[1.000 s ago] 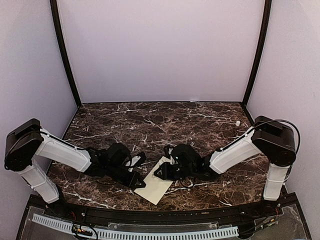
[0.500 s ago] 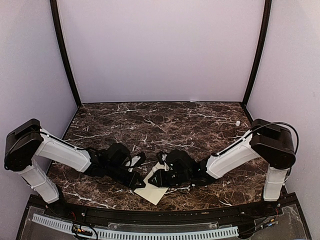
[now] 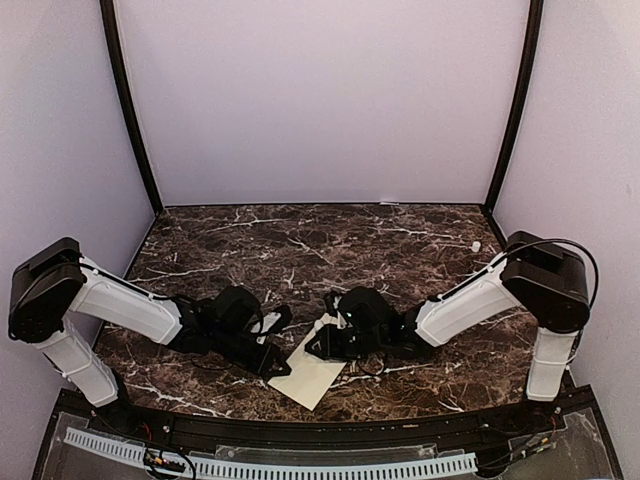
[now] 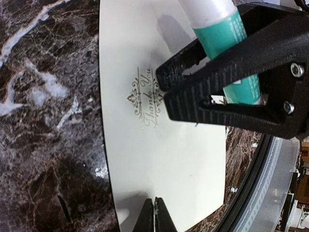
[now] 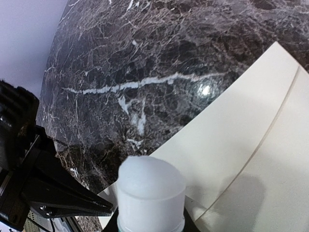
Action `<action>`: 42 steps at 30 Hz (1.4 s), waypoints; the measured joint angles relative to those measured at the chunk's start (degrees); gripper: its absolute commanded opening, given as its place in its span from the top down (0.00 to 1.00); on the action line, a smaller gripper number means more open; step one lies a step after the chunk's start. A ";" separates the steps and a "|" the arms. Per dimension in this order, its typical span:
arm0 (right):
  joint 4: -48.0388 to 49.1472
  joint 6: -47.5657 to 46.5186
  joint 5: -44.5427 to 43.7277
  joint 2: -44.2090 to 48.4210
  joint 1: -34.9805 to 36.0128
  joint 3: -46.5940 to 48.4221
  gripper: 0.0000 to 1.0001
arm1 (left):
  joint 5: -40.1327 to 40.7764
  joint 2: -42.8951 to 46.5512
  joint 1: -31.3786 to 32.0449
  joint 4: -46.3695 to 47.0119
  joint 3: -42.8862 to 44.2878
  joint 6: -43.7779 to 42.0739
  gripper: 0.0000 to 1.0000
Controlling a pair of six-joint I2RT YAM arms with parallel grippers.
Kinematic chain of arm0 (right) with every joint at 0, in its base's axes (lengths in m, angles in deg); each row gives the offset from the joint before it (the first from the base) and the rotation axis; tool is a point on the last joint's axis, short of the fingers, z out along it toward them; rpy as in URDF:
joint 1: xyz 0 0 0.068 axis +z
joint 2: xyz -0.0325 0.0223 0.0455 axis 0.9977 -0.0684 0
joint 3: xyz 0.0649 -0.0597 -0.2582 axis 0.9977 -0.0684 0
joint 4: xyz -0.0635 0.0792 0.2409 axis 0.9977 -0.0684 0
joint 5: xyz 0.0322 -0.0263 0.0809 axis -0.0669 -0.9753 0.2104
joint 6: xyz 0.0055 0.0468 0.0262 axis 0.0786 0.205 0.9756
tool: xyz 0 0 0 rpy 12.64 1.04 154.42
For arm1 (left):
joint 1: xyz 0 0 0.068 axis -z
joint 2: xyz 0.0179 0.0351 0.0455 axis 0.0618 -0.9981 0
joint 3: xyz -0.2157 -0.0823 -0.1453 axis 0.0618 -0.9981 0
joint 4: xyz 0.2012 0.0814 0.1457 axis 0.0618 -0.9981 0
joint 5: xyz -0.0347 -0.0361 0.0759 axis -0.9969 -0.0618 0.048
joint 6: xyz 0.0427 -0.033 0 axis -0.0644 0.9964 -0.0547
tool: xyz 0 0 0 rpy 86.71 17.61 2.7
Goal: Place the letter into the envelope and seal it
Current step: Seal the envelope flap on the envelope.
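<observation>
Cream envelope (image 3: 312, 368) lying flat near the desk's (image 3: 300, 250) front edge, left tool (image 4: 153, 216) pinched closed with its tips pressing on the envelope, right tool (image 3: 325, 343) gripping a teal-and-white tube (image 4: 217, 29), probably a glue stick, hovering over the envelope's emblem (image 4: 145, 96).

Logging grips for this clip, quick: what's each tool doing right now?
Left tool: closed, tips at the envelope edge.
Right tool: closed on the glue stick.
</observation>
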 measured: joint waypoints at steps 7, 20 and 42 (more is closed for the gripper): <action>-0.81 -1.53 0.00 0.00 -1.01 0.42 1.00 | 0.04 0.00 0.00 -0.07 0.00 -0.02 0.98; -3.85 -3.02 2.62 -1.27 2.82 4.63 1.00 | 0.11 0.00 0.00 -1.09 0.44 -0.46 0.98; -4.87 -3.28 1.75 0.02 -0.96 2.23 1.00 | 0.76 0.00 0.00 -2.23 0.92 -0.94 0.99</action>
